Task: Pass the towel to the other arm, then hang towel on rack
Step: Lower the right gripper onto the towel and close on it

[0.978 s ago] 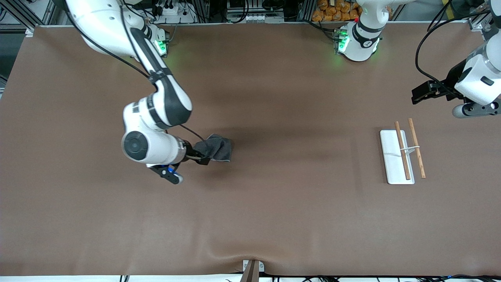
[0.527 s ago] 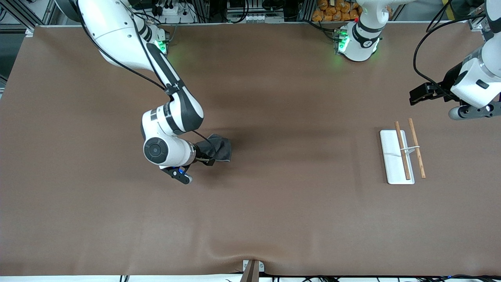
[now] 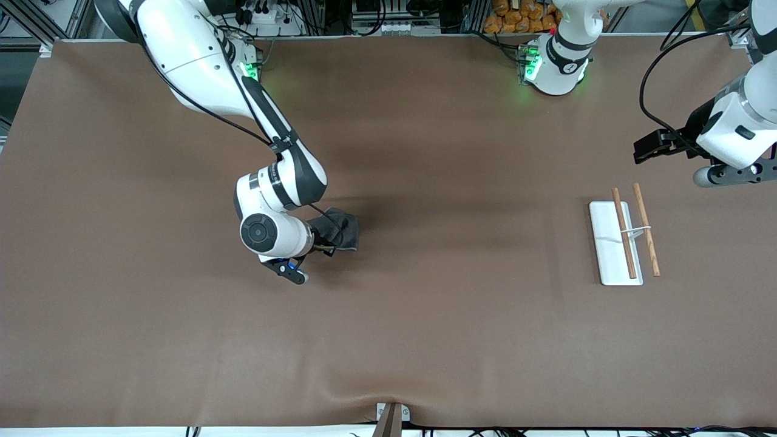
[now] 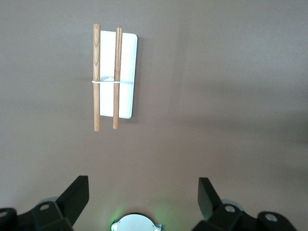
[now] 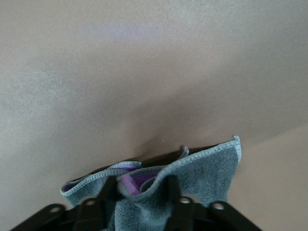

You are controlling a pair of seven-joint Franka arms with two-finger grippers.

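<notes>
While right gripper (image 3: 328,243) closes on towel (image 3: 341,229), left gripper (image 4: 143,197) spread wide near rack (image 3: 614,243), bare table (image 3: 461,303) between.

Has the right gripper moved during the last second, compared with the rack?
Yes. The right gripper, closing on the towel, has shifted a little toward the rack, which stayed in place.

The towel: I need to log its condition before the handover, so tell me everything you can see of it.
The towel is a small dark grey soft cloth with a thin lighter stitched edge, bunched into folds. The right gripper is closing on one gathered edge; a purple patch shows in the fold between the fingers. In the front view it sits about mid-table, toward the right arm's end, away from the rack. Whether it touches the table is unclear.
</notes>
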